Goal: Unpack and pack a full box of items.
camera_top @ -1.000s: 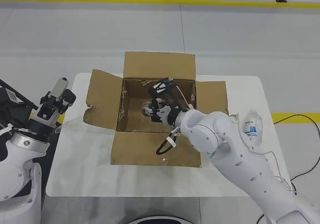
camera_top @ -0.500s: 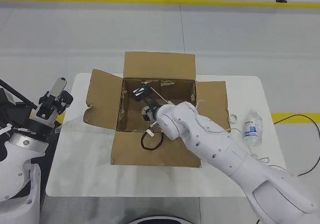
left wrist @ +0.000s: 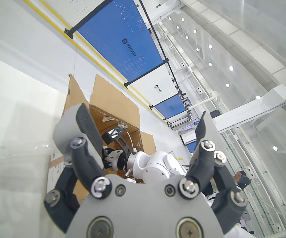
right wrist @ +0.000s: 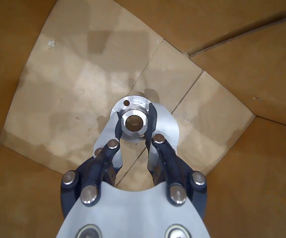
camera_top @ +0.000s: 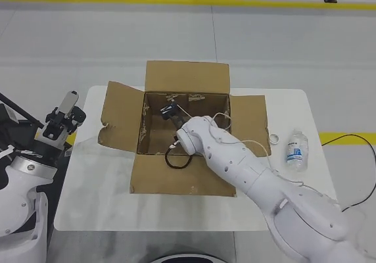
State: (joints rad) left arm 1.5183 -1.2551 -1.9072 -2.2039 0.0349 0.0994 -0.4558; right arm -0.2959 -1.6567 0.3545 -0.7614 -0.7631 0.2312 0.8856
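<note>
Box (camera_top: 187,75) stands open on the counter (camera_top: 96,197); inside it, right jaws grip a metal flanged fitting (right wrist: 133,122); left jaws gape wide, apart from the box.

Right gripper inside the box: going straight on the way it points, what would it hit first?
The metal fitting clasped in the right gripper leads the way; it would probably meet the cardboard box floor directly behind it. How close that floor is remains unclear.

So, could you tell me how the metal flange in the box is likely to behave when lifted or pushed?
The metal flange looks solid and polished, so probably rigid and heavy for its size. The right tool grips its smooth round hub, so it might slip. Pushed, its flat base would likely slide on the cardboard box floor, not roll.
</note>
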